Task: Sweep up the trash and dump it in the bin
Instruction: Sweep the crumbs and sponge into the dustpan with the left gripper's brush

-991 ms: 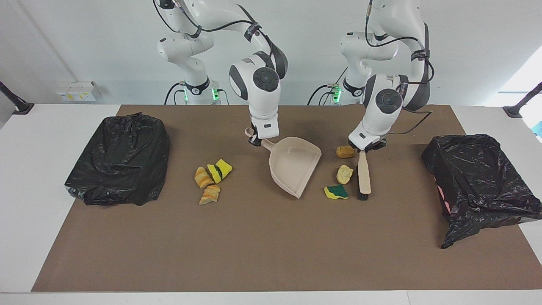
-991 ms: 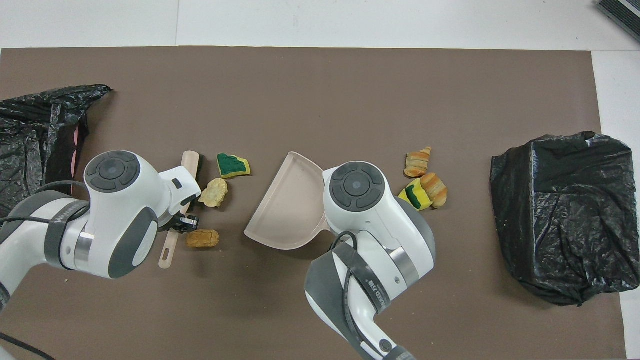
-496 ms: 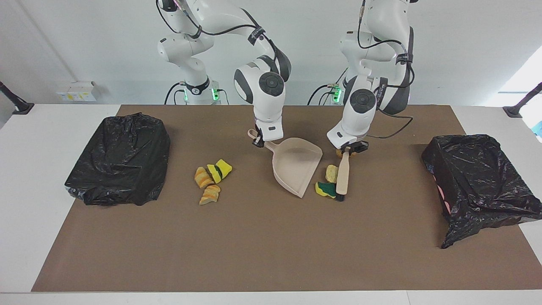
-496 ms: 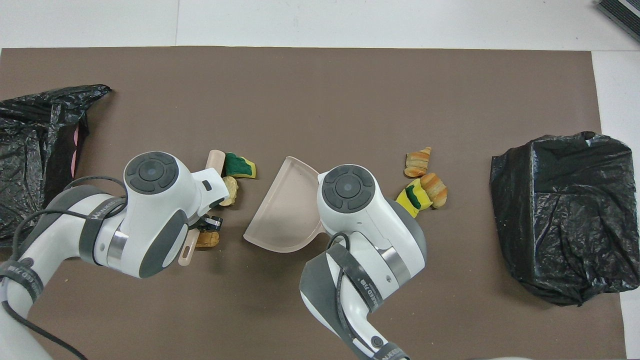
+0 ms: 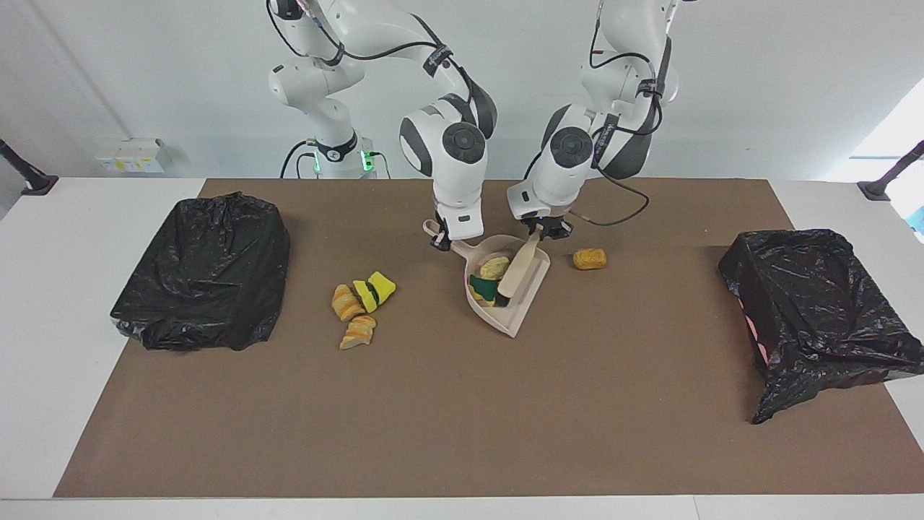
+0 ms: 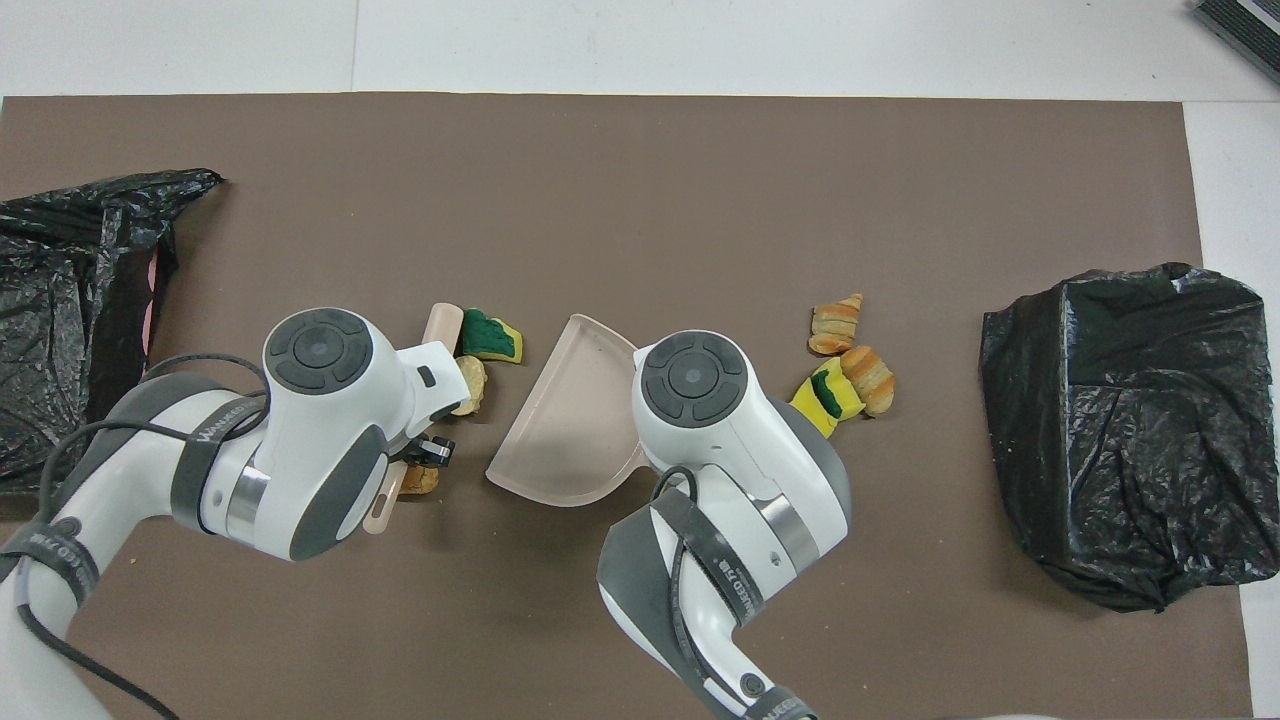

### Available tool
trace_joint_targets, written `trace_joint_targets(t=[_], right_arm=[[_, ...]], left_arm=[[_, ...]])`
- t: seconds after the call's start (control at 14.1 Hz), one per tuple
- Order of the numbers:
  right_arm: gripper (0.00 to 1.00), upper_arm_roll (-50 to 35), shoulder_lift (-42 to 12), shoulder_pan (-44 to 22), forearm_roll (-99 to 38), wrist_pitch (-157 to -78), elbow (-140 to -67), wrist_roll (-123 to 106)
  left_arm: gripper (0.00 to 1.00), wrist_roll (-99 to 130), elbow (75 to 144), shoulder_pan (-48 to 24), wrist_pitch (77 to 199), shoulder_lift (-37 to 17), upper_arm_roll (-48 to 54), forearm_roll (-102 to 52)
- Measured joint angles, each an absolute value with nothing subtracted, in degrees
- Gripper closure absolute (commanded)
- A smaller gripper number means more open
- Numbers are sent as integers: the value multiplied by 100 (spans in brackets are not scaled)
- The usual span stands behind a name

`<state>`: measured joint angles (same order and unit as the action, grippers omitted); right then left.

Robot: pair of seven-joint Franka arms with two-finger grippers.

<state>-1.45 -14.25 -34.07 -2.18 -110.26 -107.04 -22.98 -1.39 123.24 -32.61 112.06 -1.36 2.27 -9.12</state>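
Note:
My right gripper [image 5: 441, 243] is shut on the handle of the beige dustpan [image 5: 530, 289], which rests on the mat. My left gripper [image 5: 543, 230] is shut on the beige brush [image 5: 514, 273], whose bristles reach into the pan. In the facing view a pale yellow scrap [image 5: 494, 267] and a green-and-yellow scrap [image 5: 481, 287] lie in the pan. The overhead view shows the same two scraps [image 6: 490, 338] just outside the pan's mouth [image 6: 575, 420]. An orange-tan scrap [image 5: 590, 258] lies on the mat beside the pan. Three more scraps [image 5: 359, 303] sit toward the right arm's end.
A bin lined with a black bag [image 5: 202, 271] stands at the right arm's end of the brown mat. A second bag-lined bin [image 5: 816, 303] stands at the left arm's end. White table edge surrounds the mat [image 5: 462, 419].
My left gripper has swept the brush toward the dustpan, pushing the pale yellow and green-and-yellow scraps into it. The orange-tan scrap stayed where it was. The dustpan barely shifted.

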Motion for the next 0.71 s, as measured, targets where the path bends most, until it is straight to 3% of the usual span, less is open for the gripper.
trace_joint_targets(t=[0.71], right_arm=[[100, -120, -1425, -3401, 267, -11104, -10704, -3163]], left_arm=[[100, 2890, 12456, -2800, 10006, 519, 45, -498]])
